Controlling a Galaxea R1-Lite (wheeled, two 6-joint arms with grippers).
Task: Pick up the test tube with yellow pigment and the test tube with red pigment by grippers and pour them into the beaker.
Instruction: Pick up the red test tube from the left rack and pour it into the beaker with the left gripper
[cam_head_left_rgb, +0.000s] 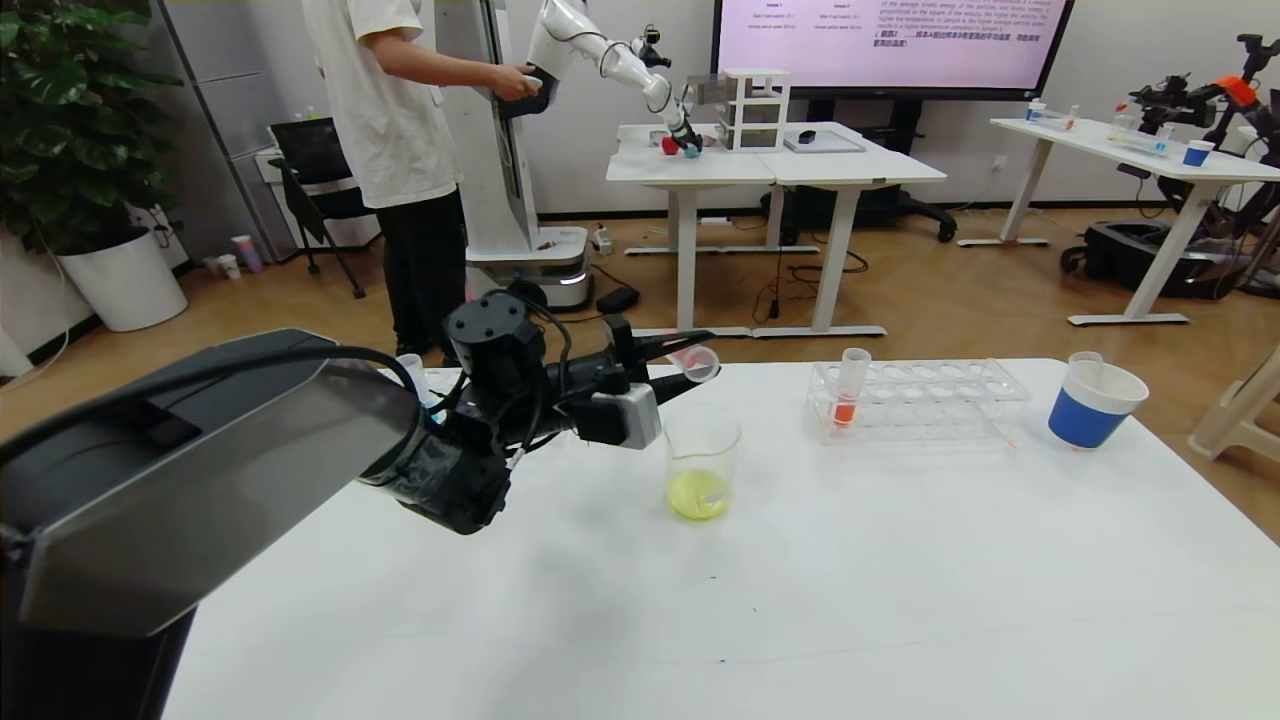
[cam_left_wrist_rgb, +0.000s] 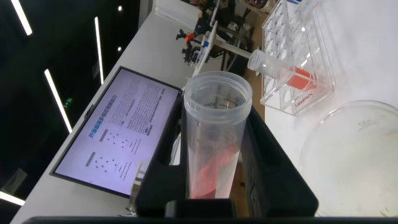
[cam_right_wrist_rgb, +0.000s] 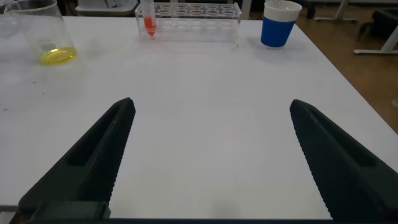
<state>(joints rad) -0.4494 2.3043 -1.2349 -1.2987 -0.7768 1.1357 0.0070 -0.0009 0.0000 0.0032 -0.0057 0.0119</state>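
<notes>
White bench (cam_head_left_rgb: 800, 580) lies bare ahead of the beaker (cam_head_left_rgb: 701, 460), which holds yellow liquid. The left claw (cam_head_left_rgb: 668, 352) grips the red tube (cam_head_left_rgb: 695, 363), tipped with its rim over the beaker's mouth. The right claw (cam_right_wrist_rgb: 208, 155) gapes wide above open bench, well short of the rack (cam_head_left_rgb: 920, 400) near the far edge.

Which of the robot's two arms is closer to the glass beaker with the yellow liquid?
The left. Its end effector holds the test tube with red pigment tilted just above the beaker. The right end effector hovers open over bare table, with the beaker farther off.
</notes>
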